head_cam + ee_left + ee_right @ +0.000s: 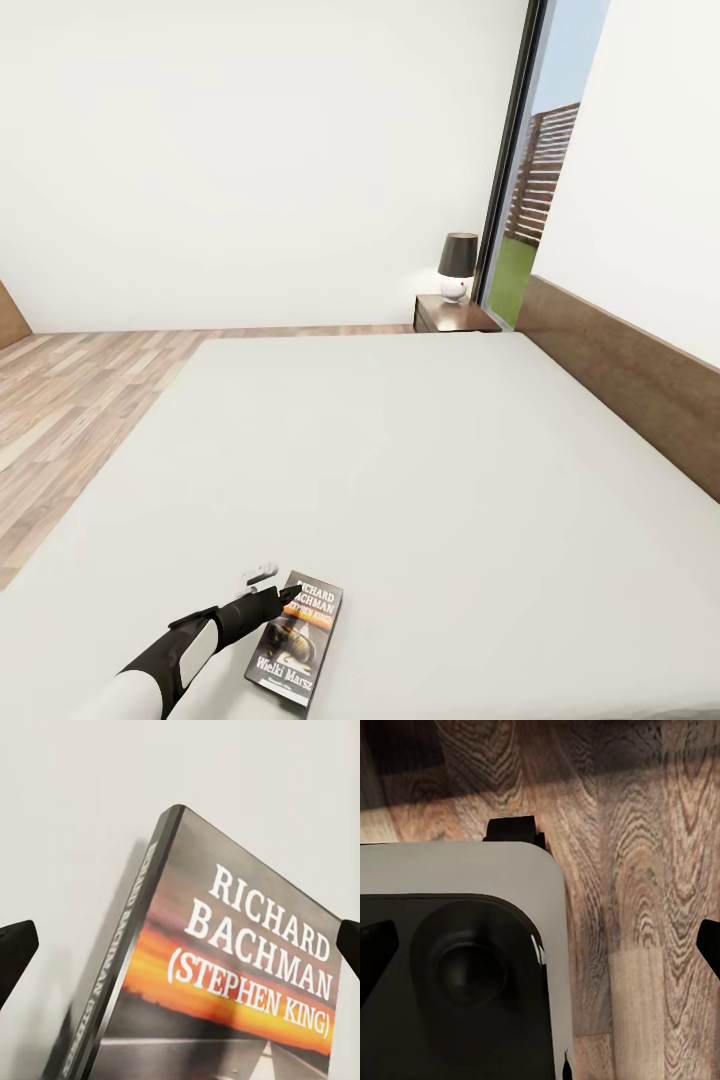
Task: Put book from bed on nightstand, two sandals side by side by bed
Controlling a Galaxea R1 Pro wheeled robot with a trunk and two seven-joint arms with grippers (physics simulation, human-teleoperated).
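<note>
A white-walled bedroom held a smooth grey bed (400, 450). The thin glossy book (298, 640) lay flat near its front edge, the left end effector (288, 596) spread wide around its top. A lamp (457, 264) topped the far nightstand (452, 316).

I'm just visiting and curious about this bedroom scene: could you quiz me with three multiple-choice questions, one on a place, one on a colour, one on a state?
1. Where does the thin dark paperback book lie?
A wood floor
B light-grey mattress
C nightstand

2. What colour is the band across its cover?
A orange
B green
C blue

3. The left hand is
A open at the book
B carrying the book
C on the lamp

Answers: 1 B, it rests flat on the mattress; 2 A, orange beneath the author lettering; 3 A, fingertips spread either side.
</note>
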